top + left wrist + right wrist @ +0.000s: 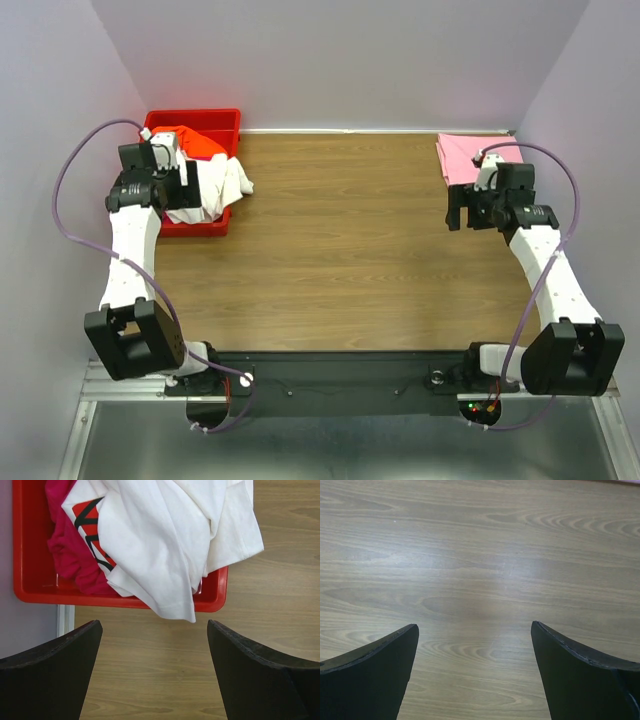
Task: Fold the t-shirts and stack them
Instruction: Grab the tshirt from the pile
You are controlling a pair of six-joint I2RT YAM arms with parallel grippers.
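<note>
Cloth sits bunched in the red bin (30,580) at far left: white t-shirt (165,545), red-and-black print, spilling over the rim, magenta tee (70,555) beneath. Pink tee (458,157) lies flat far right. Left gripper (155,625) and right gripper (475,627) are spread, empty.

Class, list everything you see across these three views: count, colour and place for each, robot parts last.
white t-shirt: one, white with red-and-black print, spilling over the bin's rim
magenta t-shirt: one, magenta, inside the bin
orange t-shirt: one, orange, inside the bin
pink t-shirt: one, pale pink, flat at table's far right corner
plastic bin: one, red, far left corner
table: one, brown wood
left tool: one, black, open, by the bin
right tool: one, black, open, over bare wood
</note>
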